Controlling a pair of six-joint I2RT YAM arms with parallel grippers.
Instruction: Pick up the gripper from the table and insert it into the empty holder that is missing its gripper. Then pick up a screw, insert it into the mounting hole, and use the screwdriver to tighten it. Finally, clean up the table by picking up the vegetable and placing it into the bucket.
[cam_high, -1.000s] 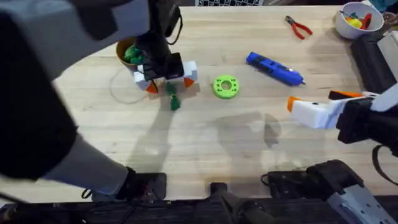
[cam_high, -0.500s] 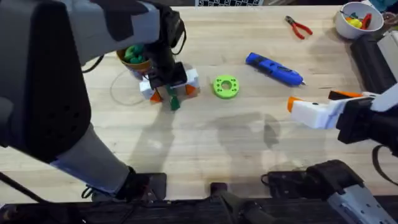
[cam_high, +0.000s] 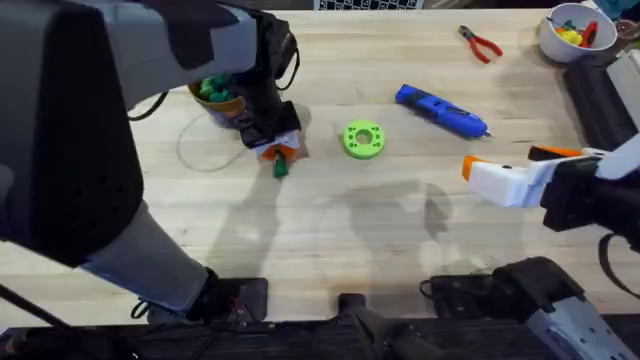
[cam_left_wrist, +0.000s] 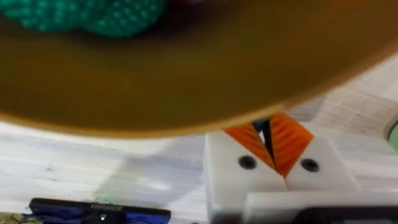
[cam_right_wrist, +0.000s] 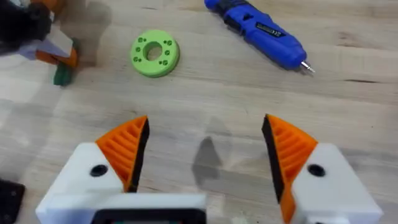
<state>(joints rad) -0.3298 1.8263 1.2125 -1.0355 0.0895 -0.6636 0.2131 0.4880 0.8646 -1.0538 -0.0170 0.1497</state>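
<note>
Beside the orange-brown bucket (cam_high: 222, 103), my left gripper (cam_high: 281, 152) has its orange pads pressed together on the upper end of the slim dark-green vegetable (cam_high: 280, 168). In the left wrist view the pads (cam_left_wrist: 249, 140) hold only a dark sliver between them, and the bucket (cam_left_wrist: 186, 93) looms just beyond. The vegetable (cam_right_wrist: 62, 76) hangs down to the table under those fingers. The blue screwdriver (cam_high: 440, 110) lies at the back right. My right gripper (cam_high: 505, 162) hovers open at the right, both white mounts carrying orange ribbed pads (cam_right_wrist: 127, 146). The screw is out of view.
A lime-green ring disc (cam_high: 362, 139) lies between the left gripper and the screwdriver (cam_right_wrist: 258, 32). Green toy vegetables (cam_high: 210, 86) fill the bucket. Red-handled pliers (cam_high: 480, 43) and a white bowl (cam_high: 560, 45) sit at the back right. Bare wood spans the front middle.
My left gripper's fingers went from wide open around the vegetable to shut on it, shifting slightly. The vegetable has stayed in place. The right arm has not moved.
</note>
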